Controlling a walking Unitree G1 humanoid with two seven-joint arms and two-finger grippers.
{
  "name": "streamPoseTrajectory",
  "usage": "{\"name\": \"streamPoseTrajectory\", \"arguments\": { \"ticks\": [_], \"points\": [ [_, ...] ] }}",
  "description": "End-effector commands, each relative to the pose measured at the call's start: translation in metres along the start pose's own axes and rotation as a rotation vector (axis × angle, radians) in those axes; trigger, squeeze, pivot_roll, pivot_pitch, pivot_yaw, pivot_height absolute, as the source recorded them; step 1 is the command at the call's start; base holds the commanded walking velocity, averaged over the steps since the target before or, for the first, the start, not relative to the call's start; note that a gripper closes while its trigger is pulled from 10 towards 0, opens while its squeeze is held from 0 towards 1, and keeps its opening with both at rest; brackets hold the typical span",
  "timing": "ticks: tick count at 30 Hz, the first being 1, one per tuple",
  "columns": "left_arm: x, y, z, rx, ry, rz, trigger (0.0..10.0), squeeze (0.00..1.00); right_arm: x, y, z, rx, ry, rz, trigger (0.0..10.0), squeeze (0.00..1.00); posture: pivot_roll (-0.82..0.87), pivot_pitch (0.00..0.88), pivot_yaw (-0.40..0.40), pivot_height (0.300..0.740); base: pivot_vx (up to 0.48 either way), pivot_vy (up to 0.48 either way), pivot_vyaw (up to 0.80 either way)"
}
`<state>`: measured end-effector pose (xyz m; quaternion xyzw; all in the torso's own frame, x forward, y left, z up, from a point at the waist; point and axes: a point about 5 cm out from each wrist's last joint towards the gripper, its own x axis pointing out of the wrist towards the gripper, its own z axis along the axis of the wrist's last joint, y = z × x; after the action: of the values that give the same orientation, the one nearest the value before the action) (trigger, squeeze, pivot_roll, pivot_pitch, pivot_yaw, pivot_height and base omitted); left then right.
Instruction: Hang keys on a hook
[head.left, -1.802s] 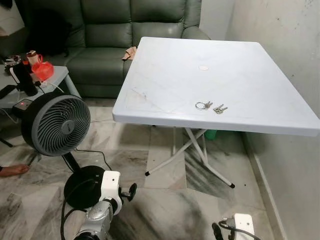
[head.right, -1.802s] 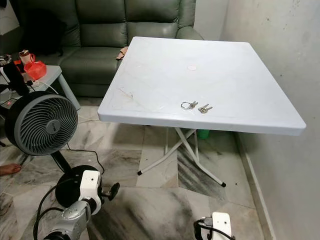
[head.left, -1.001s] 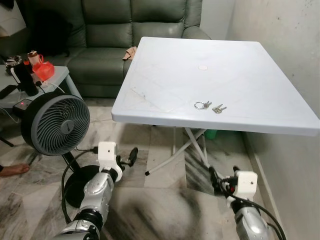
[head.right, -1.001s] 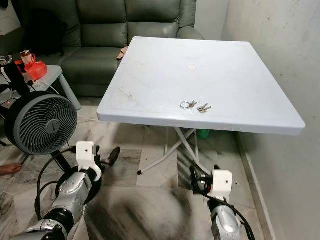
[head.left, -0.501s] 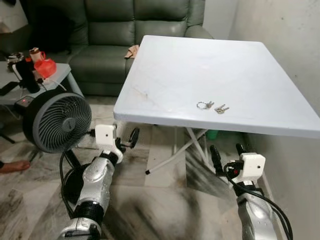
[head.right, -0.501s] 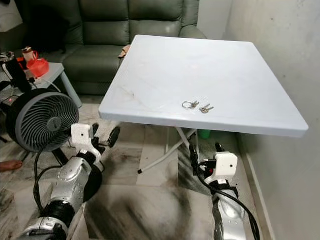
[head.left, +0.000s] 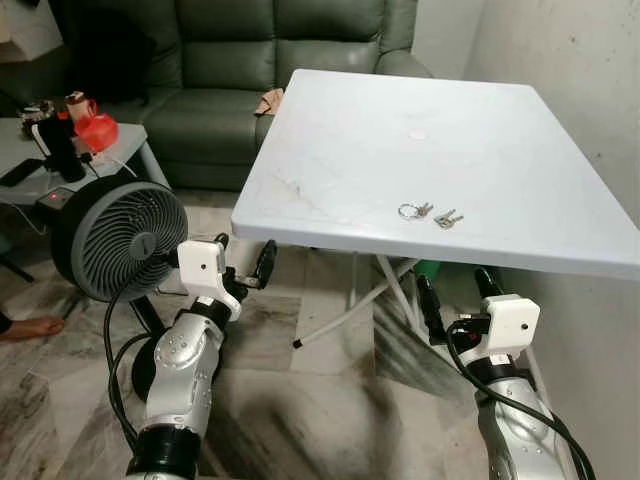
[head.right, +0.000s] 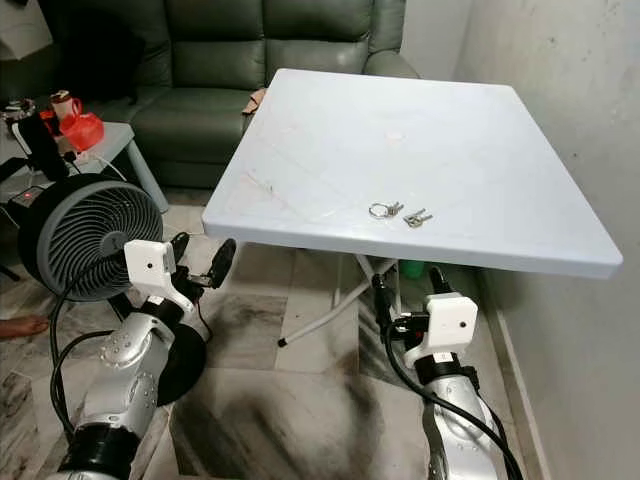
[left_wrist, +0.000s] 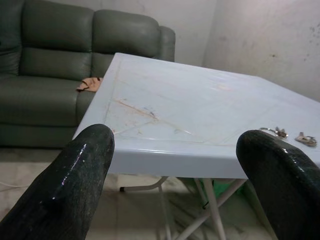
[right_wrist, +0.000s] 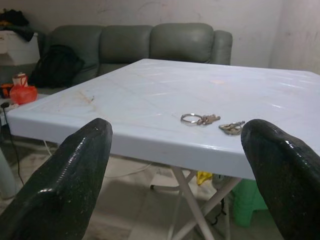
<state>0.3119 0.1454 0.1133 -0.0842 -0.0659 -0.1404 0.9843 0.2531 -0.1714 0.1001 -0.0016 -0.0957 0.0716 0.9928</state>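
A small bunch of keys (head.left: 428, 213) on a metal ring lies flat near the front edge of a white folding table (head.left: 400, 140). Both arms are raised in front of that edge, slightly higher than the tabletop. My left gripper (head.left: 245, 262) is open at the table's front left corner with nothing between its fingers. My right gripper (head.left: 455, 293) is open just in front of the front edge, slightly right of the keys. The right wrist view looks across the tabletop at the keys (right_wrist: 210, 121); the left wrist view has the keys (left_wrist: 287, 135) far off to one side.
A grey floor fan (head.left: 115, 240) with a trailing cable stands at the left. Behind it are a side table with a red jug (head.left: 95, 130) and a green sofa (head.left: 230, 60). A bare wall (head.left: 580, 100) runs along the table's right. A person's foot (head.left: 30, 327) rests at far left.
Both arms have risen from below the tabletop's height to slightly above it. The keys lie where they were. The camera has shifted slightly.
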Motion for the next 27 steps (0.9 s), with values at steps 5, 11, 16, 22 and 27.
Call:
{"name": "streamPoseTrajectory", "arguments": {
  "ticks": [5, 11, 16, 22, 27],
  "points": [
    [-0.006, 0.005, 0.0, -0.01, 0.015, 0.028, 10.0, 0.0, -0.007, -0.005, 0.001, -0.029, 0.01, 0.016, 10.0, 0.0, -0.02, 0.0, -0.001, 0.74, 0.0, 0.0, 0.0],
    [-0.007, 0.007, 0.002, -0.027, 0.031, 0.045, 10.0, 0.0, -0.005, -0.007, 0.007, -0.031, 0.008, 0.003, 10.0, 0.0, -0.02, 0.0, 0.001, 0.74, 0.0, 0.0, 0.0],
    [-0.007, 0.003, 0.002, -0.033, 0.047, 0.039, 10.0, 0.0, -0.003, -0.006, 0.011, -0.032, -0.001, 0.009, 10.0, 0.0, -0.02, 0.0, 0.003, 0.74, 0.107, 0.0, 0.0],
    [-0.008, 0.0, 0.002, -0.041, 0.06, 0.027, 10.0, 0.0, -0.003, -0.005, 0.013, -0.032, 0.004, 0.013, 10.0, 0.0, -0.02, 0.0, 0.004, 0.74, 0.381, 0.0, 0.0],
    [-0.007, 0.0, 0.002, -0.043, 0.066, 0.027, 10.0, 0.0, -0.003, -0.005, 0.012, -0.033, 0.008, 0.017, 10.0, 0.0, -0.02, 0.0, 0.004, 0.74, 0.398, 0.0, 0.0]
  ]
}}
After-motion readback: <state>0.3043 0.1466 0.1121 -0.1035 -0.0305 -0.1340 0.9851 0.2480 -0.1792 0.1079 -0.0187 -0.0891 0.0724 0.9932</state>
